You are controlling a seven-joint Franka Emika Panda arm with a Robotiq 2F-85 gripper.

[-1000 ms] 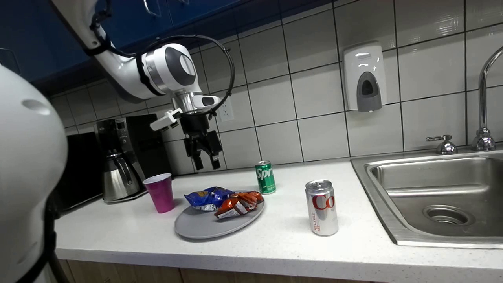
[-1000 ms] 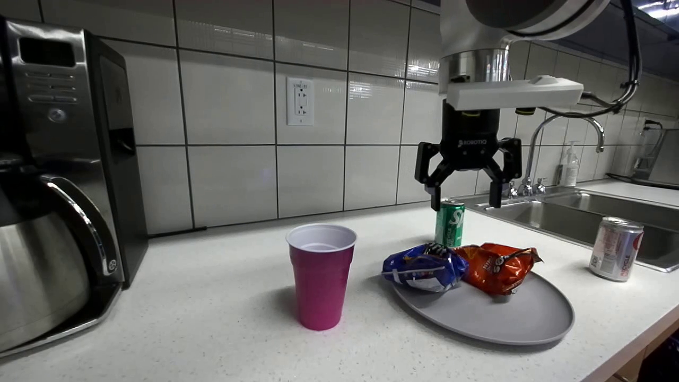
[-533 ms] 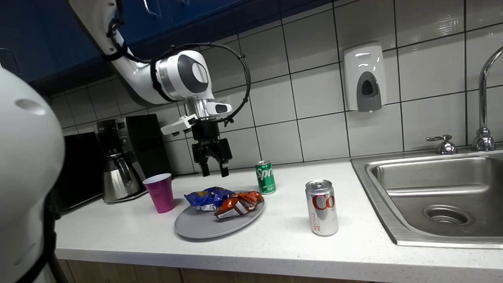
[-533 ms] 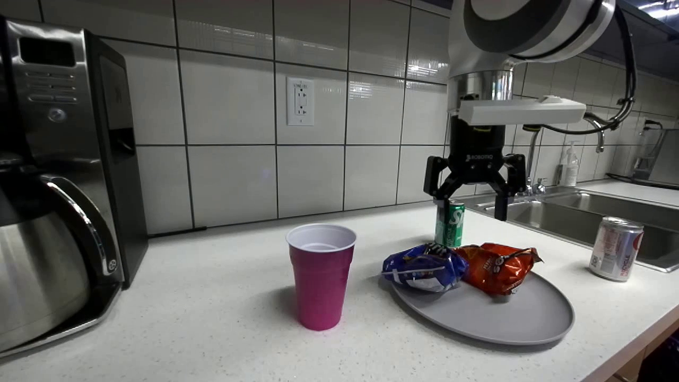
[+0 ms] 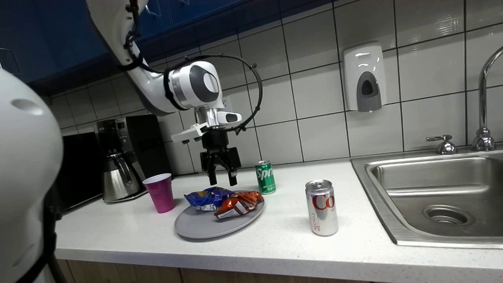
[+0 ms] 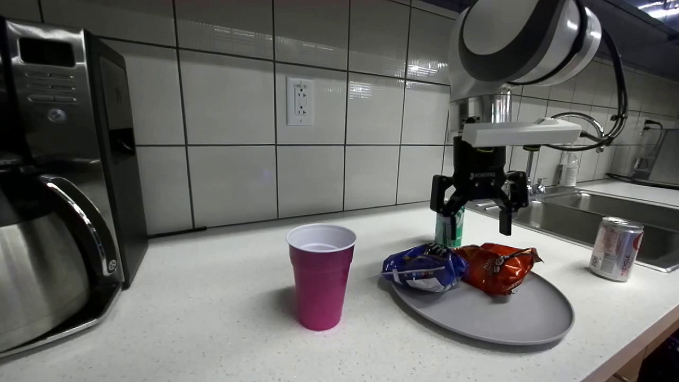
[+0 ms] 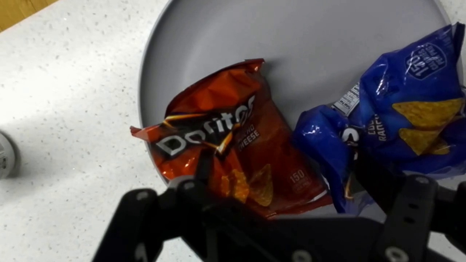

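End effector [image 6: 477, 227], jaws apart and empty, above the orange bag [image 6: 498, 268] and blue bag [image 6: 426, 268]; straight descent could pinch both, as it apparently straddles their adjoining edges.

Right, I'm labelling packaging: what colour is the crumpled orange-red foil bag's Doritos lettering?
Silvery white on that bag, clearest in the wrist view.

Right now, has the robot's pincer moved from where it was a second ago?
Yes, down: in both exterior views the pincer hangs lower, closer to the gray plate, which hasn't moved.
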